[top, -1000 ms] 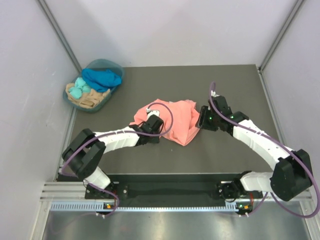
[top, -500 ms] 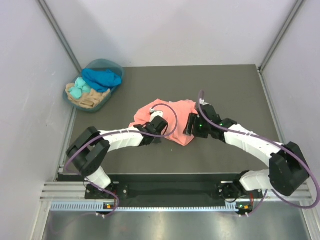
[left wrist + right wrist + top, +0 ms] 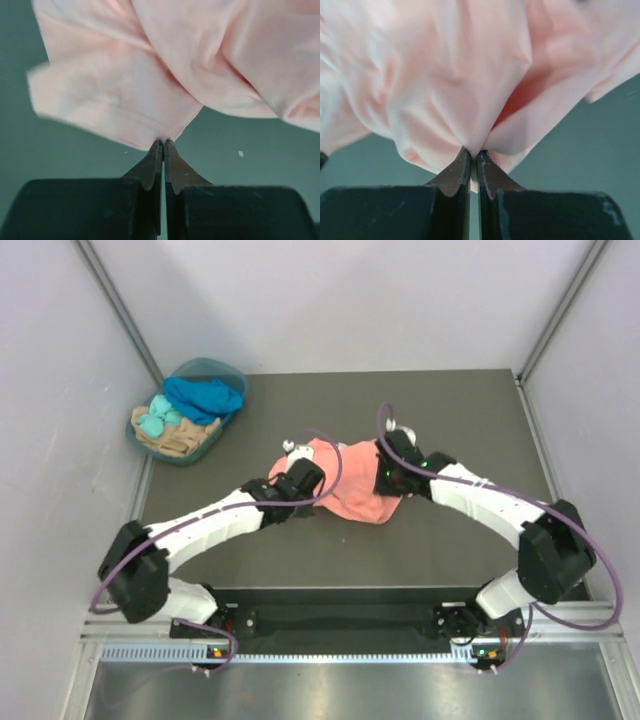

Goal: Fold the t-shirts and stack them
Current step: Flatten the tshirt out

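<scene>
Salmon-pink t-shirt (image 3: 352, 495) is seen crumpled near the middle of the table (image 3: 460, 410). A hemmed edge is pinched between the closed fingers of the left gripper (image 3: 163, 143), and a bunched fold is clamped tight by the right gripper (image 3: 471, 151), presumably so that the garment can be drawn apart and spread flat for folding. Other t-shirts (image 3: 200, 395) are heaped in the round basket (image 3: 205, 363), well apart at the far left corner.

The dark table (image 3: 450, 540) carries a crumpled salmon-pink t-shirt (image 3: 360, 498) mid-surface and a teal basket (image 3: 240, 388) at its far-left corner.
</scene>
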Available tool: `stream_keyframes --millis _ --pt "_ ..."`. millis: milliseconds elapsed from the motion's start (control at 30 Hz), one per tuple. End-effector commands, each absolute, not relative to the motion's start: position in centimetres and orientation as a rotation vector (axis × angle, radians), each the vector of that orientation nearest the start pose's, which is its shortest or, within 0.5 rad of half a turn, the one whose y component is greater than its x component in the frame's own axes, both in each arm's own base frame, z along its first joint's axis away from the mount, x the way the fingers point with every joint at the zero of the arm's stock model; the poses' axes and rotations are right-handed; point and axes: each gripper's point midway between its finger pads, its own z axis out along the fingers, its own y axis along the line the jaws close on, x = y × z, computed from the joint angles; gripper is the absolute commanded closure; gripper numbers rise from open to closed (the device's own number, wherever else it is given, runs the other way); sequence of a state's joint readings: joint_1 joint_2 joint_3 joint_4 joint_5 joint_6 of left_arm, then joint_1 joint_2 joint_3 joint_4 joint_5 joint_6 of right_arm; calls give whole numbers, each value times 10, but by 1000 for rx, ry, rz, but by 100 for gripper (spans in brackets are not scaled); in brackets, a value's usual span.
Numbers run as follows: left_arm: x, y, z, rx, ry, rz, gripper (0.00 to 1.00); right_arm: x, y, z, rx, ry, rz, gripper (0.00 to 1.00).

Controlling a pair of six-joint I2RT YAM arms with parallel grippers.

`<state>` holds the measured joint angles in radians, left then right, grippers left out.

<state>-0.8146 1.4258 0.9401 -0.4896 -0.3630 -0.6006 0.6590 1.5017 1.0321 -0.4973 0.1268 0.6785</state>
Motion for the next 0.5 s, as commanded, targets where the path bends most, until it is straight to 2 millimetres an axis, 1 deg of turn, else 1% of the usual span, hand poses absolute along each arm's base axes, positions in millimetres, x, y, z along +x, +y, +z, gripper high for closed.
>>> stream_keyframes --millis 0,33,67,100,133,167,200,233,267,300,367,400,433,467 --pt "261 -203 156 70 2355 -156 100 308 185 204 100 2338 203 100" --pt "257 -189 164 59 2343 -109 100 307 178 223 110 2305 219 100" --pt "263 -175 176 16 2297 -31 100 308 173 232 113 2293 218 100" --pt "262 -166 179 11 2291 13 100 315 164 254 130 2244 219 100" --pt "263 -161 188 -1 2275 37 100 319 157 263 144 2226 204 100" --pt "260 -151 189 -12 2278 93 100 326 151 270 159 2209 189 100" --pt "259 -149 192 -13 2279 97 100 340 141 279 177 2185 166 100" --pt "258 -148 196 -19 2275 89 100 352 140 285 185 2162 171 100" --pt "257 -148 196 -20 2280 86 100 362 141 286 165 2160 187 100" --pt "254 -148 197 -21 2278 65 100 381 138 283 183 2163 189 100" --pt "253 -147 194 -21 2280 63 100 408 144 285 180 2135 217 100" --pt "252 -145 192 -24 2282 71 100 422 146 293 169 2113 233 100" --pt "250 -144 189 -19 2289 81 100 441 154 273 159 2147 221 100" --pt "249 -143 187 -15 2295 84 100 453 157 267 152 2152 221 99"
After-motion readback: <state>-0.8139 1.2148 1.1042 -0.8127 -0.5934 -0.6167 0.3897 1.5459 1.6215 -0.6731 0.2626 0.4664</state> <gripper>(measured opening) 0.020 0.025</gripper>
